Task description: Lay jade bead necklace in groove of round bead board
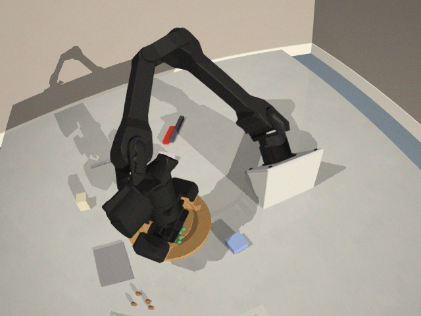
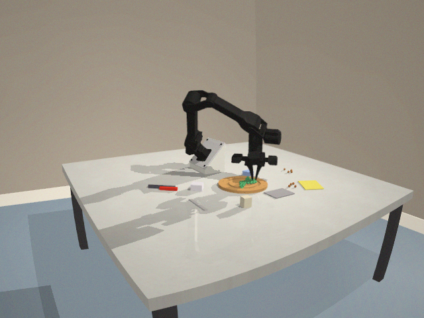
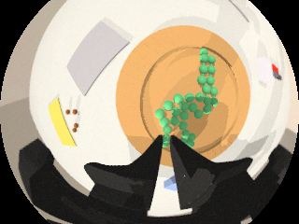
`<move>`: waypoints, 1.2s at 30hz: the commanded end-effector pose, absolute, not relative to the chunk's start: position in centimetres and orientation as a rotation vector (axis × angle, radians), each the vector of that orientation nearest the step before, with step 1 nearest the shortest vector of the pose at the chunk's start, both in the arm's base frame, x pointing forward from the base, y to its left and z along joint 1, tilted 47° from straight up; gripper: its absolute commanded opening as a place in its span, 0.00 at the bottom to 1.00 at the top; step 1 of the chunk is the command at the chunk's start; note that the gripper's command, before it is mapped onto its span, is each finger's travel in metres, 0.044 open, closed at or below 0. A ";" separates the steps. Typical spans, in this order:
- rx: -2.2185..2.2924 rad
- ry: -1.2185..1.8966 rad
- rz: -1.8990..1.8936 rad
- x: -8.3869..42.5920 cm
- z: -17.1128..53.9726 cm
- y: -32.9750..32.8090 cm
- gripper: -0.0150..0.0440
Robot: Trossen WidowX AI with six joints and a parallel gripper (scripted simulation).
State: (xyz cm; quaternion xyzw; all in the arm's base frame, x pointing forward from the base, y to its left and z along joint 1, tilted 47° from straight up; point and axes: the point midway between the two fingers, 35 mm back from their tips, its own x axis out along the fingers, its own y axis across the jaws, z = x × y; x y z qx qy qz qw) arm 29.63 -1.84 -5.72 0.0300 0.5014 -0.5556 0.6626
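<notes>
The round wooden bead board point(image 1: 204, 220) point(image 2: 223, 186) point(image 3: 128, 93) lies flat under the arm, its ring groove partly visible. The jade bead necklace point(image 1: 180, 237) point(image 2: 244, 183) point(image 3: 177, 98) lies on it in a bunched, folded heap, mostly inside the ring. In the wrist view, a doubled strand runs up to the groove at the top, and other beads lie near the groove at the bottom. My gripper point(image 2: 254, 179) point(image 3: 167, 137) points down over the board, its tips nearly together on green beads at the heap's lower end. The arm hides most of the necklace in the top view.
A grey flat square point(image 1: 113, 263) point(image 2: 279, 193) point(image 3: 95, 53), a blue block point(image 1: 237, 243) point(image 2: 246, 172) point(image 3: 171, 184) and a beige block point(image 1: 82, 201) point(image 2: 246, 201) stand around the board. Small brown beads point(image 1: 137, 293) point(image 3: 75, 112) lie near a yellow square point(image 2: 310, 185) point(image 3: 62, 122). A red bar point(image 1: 168, 135) point(image 2: 167, 188) lies farther off.
</notes>
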 end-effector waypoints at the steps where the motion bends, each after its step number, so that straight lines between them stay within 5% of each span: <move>1: 0.068 1.133 -1.256 29.6 -5.7 -1.8 0.25; 36: 0.057 1.136 -1.256 29.0 -6.2 -0.8 0.25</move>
